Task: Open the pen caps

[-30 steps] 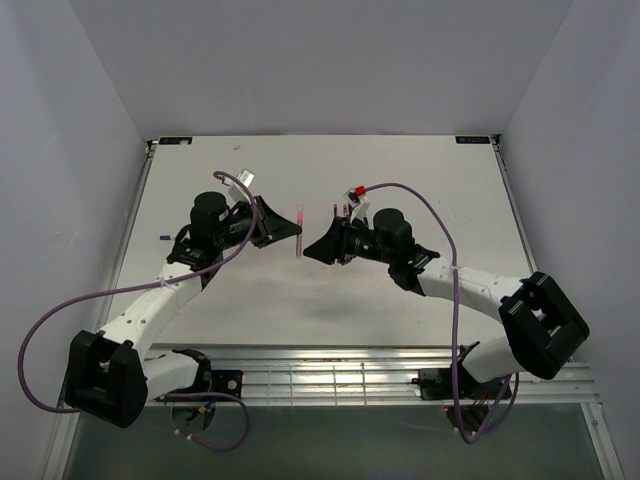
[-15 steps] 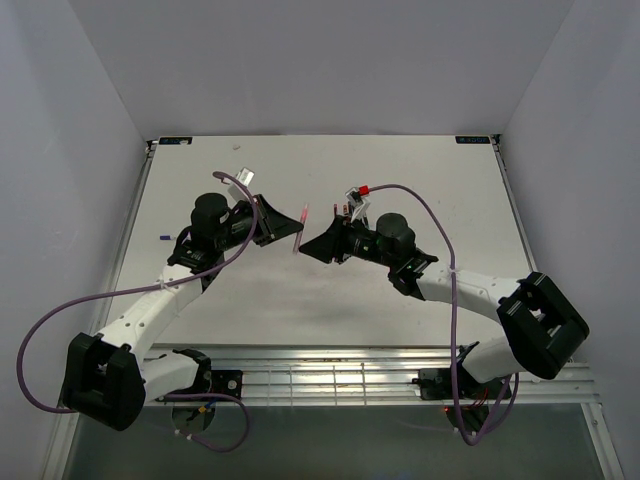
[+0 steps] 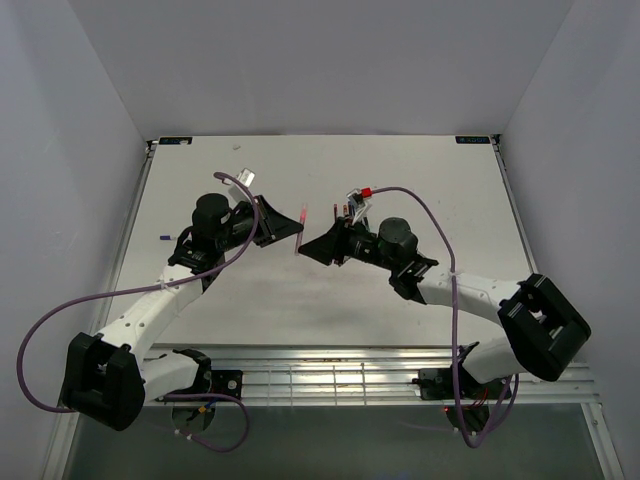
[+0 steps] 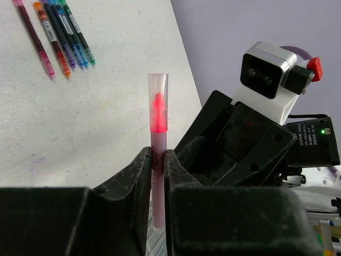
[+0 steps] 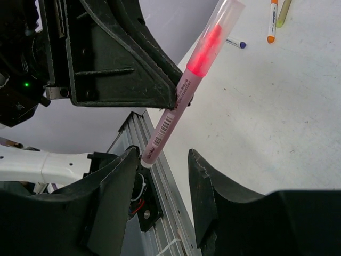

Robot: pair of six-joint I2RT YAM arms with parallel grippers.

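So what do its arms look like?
The left arm and right arm are white tubes with black joints. The left gripper and right gripper are black and wedge-shaped. Purple cables loop along them. A white camera box with a red tab sits on the right wrist.

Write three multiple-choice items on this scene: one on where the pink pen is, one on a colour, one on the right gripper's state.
1. Where is the slim pink plastic pen?
A) dropped on the floor
B) clamped in the left gripper
C) standing in a cup

2. What colour shows through the pen's clear tubular plastic cap?
A) bright pink-red
B) green
C) black

3. How is the right gripper?
A) shut on a blue pen
B) shut on nothing
C) open

Answers:
1 B: the left wrist view shows both fingers pinching the pen's barrel.
2 A: the tip inside the cap is bright pink-red.
3 C: the right wrist view shows a wide gap between its fingers, which grip nothing.
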